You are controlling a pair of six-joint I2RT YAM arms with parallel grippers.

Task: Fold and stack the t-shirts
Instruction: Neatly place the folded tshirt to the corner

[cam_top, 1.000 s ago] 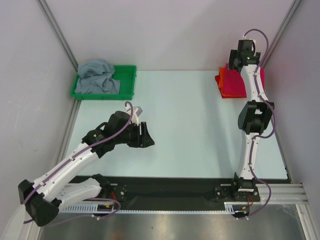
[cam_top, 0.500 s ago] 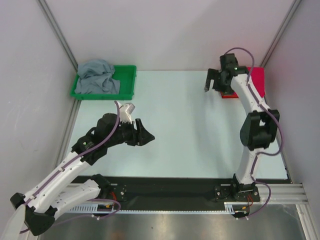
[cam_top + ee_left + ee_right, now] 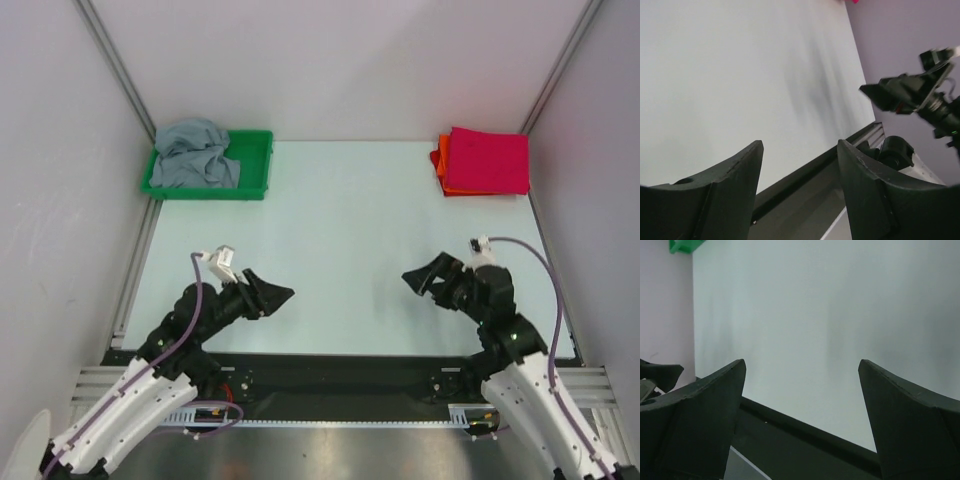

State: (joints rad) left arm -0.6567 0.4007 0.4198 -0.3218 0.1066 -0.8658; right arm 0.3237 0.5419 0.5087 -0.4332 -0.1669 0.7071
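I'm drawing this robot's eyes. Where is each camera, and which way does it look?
Top: above and behind the arms, looking down at the table; both arms, left gripper and right gripper show.
Left wrist: low on the left arm, looking right across the table; its open fingers show.
Right wrist: low on the right arm, looking left across the table; its open fingers show.
Shared: top and left wrist see the right gripper; top and right wrist see the tray.
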